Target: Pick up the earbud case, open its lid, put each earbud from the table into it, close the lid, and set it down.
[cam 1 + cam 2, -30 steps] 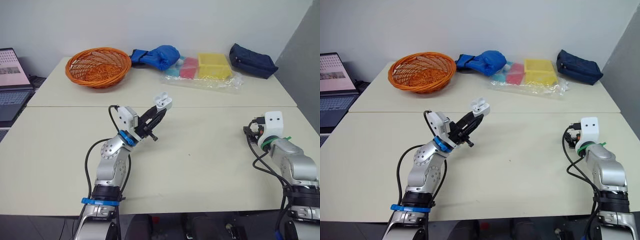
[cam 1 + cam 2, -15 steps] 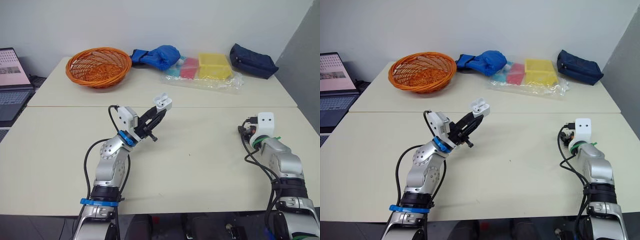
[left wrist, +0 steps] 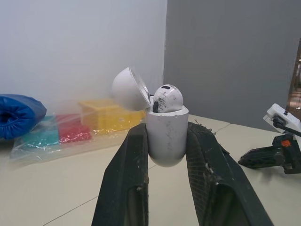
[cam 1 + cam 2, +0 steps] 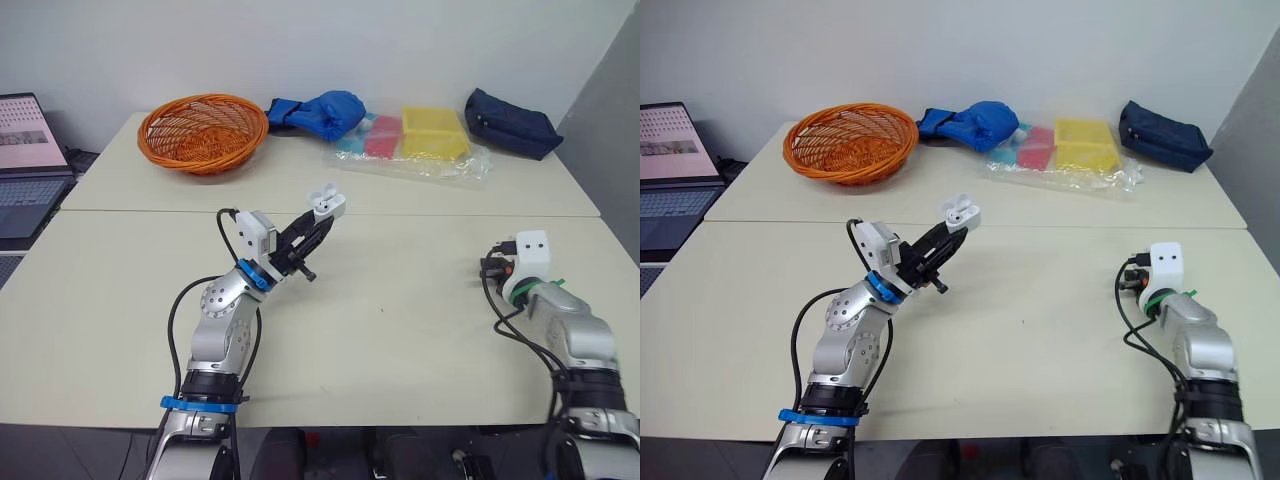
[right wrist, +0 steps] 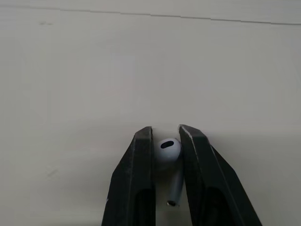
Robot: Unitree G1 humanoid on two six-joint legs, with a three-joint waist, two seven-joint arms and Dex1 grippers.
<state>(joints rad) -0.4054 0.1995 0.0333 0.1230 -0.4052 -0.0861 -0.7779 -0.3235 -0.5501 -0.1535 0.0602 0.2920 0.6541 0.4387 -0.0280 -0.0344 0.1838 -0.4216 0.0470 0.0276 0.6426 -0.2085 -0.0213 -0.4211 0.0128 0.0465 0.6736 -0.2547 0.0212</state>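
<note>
Pinching the second earbud [image 5: 168, 148], the right gripper [image 5: 165, 132] has edged toward the earbud case [image 3: 167, 139] at its 10 o'clock, clamped by the left gripper [image 3: 167, 126], so insertion looks next.

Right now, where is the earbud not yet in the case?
In the right wrist view, the earbud is pinched in the right tool, over the table.

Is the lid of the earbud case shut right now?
No, the lid of the earbud case stands flipped open, with one earbud seated inside.
</note>
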